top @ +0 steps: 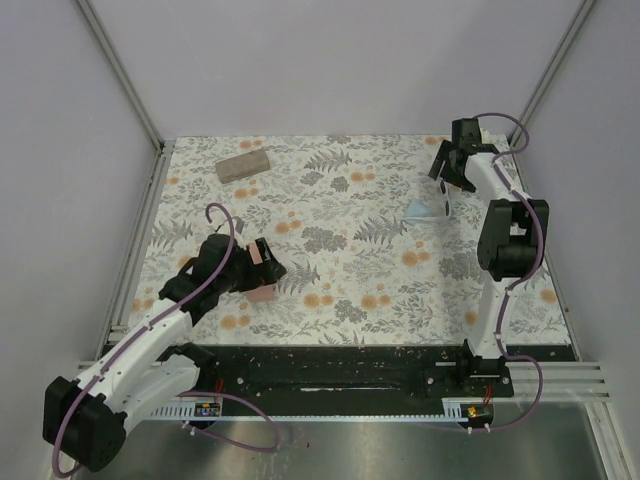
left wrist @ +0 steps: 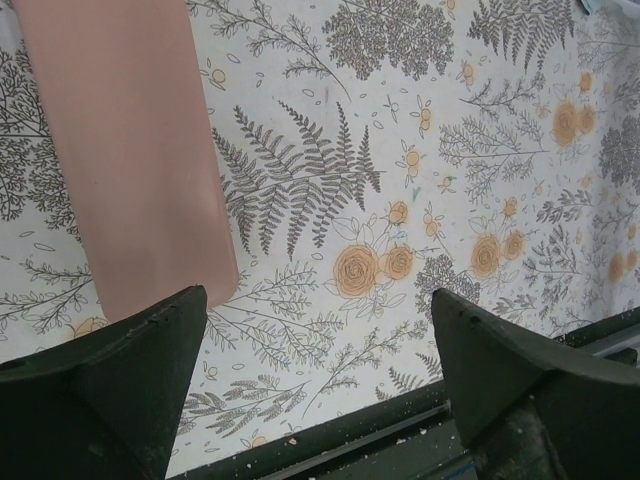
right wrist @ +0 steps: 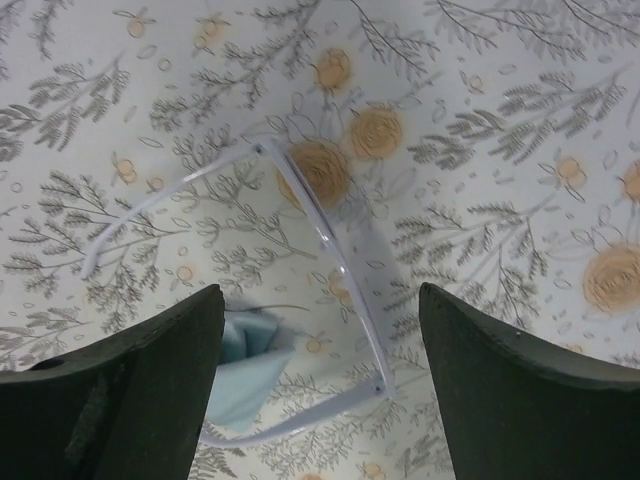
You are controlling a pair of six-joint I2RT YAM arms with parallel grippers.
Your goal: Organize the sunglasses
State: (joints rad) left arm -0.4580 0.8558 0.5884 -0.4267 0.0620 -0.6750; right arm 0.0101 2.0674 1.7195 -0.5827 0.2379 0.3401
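Observation:
The white-framed sunglasses [right wrist: 330,255] lie on the floral table with both arms unfolded. They show small at the far right in the top view [top: 441,204]. My right gripper [right wrist: 320,300] hangs open just above them, its jaws wide on either side of the frame front; it is at the far right in the top view [top: 446,170]. My left gripper [left wrist: 318,300] is open and empty over bare table, with the pink case [left wrist: 130,150] beyond its left finger. In the top view my left gripper [top: 266,264] is at the near left. The black-framed pair is out of view.
A light blue cloth [right wrist: 245,375] lies partly under one arm of the white pair, and shows in the top view [top: 417,211]. A tan case [top: 243,163] lies at the far left. The pink case [top: 263,293] lies by the left gripper. The table's black front rail [left wrist: 400,440] is close below it.

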